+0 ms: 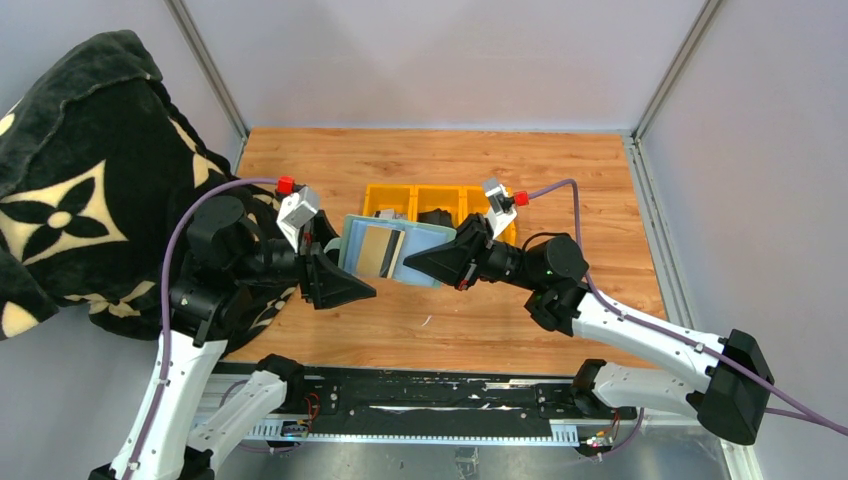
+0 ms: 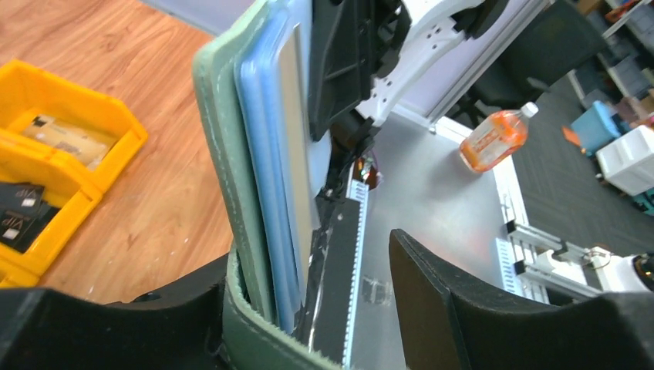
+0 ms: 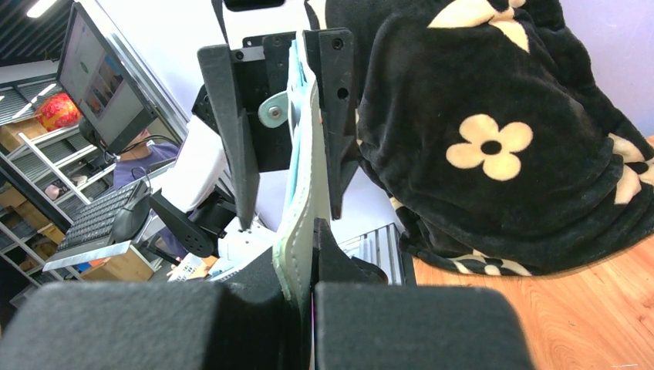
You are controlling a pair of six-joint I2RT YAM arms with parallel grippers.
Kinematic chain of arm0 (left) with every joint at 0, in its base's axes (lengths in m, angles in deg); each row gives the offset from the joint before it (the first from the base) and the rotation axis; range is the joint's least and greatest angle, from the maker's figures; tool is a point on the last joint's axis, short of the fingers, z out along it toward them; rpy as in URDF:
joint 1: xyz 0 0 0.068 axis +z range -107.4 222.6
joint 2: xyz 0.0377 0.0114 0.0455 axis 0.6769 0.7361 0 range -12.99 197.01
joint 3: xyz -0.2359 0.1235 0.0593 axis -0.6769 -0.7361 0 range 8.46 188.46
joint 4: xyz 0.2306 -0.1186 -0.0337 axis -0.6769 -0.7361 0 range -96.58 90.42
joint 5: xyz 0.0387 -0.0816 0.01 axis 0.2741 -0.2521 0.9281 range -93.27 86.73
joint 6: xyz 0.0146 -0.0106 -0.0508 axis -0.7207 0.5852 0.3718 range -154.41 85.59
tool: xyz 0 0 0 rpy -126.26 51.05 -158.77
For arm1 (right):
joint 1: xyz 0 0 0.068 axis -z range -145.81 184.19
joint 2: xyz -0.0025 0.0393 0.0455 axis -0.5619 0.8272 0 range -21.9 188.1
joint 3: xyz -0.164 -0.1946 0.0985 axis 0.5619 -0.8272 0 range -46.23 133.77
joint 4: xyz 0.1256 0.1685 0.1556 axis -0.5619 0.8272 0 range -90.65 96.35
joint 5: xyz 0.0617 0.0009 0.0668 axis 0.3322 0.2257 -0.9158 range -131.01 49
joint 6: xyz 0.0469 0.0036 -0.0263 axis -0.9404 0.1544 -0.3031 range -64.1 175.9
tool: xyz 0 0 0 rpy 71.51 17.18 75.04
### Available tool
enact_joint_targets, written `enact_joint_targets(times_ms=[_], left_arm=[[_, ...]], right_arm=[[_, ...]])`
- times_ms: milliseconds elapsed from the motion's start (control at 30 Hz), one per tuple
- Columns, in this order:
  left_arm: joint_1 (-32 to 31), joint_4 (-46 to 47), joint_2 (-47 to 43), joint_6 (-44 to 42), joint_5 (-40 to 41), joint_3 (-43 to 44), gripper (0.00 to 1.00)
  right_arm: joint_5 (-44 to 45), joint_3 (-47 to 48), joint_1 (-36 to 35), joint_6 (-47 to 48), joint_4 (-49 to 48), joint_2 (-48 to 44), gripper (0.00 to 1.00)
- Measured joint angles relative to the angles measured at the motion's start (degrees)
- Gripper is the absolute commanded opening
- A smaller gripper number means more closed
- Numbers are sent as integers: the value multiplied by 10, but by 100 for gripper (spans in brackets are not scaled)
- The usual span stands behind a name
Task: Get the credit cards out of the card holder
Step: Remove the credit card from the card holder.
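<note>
The sage-green card holder (image 1: 352, 240) hangs open in the air between both grippers, above the table. A tan-gold credit card (image 1: 376, 250) with a dark stripe sits in its blue inner pocket. My right gripper (image 1: 412, 264) is shut on the holder's right edge, and the right wrist view shows the green edge (image 3: 302, 231) pinched in my right gripper (image 3: 312, 271). My left gripper (image 1: 336, 258) stands open around the holder's left edge. In the left wrist view the holder (image 2: 220, 146) leans against one finger of my left gripper (image 2: 312, 258), with the other finger (image 2: 432, 301) well apart from it.
A yellow three-compartment tray (image 1: 440, 190) stands on the wooden table behind the holder; in the left wrist view the tray (image 2: 116, 123) holds a tan card (image 2: 65, 137) and dark cards (image 2: 19, 220). A black flower-patterned blanket (image 1: 70, 170) is heaped at the left.
</note>
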Motion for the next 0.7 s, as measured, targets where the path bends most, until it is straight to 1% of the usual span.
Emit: enact_joint_targets(times_ms=[100, 267, 400, 533, 600, 700], left_arm=[[0, 61, -12, 57, -9, -14, 59], [0, 103, -12, 96, -10, -14, 50], [0, 123, -10, 117, -9, -17, 38], [1, 131, -4, 130, -9, -17, 20], [3, 133, 0, 133, -9, -18, 11], [8, 133, 4, 136, -12, -18, 1]], right_arm=[[0, 0, 0, 0, 0, 0, 0], [0, 0, 0, 0, 2, -2, 0], [-8, 0, -1, 0, 1, -2, 0], [-21, 0, -2, 0, 0, -2, 0], [-28, 0, -2, 0, -3, -2, 6], [-35, 0, -1, -2, -6, -1, 26]])
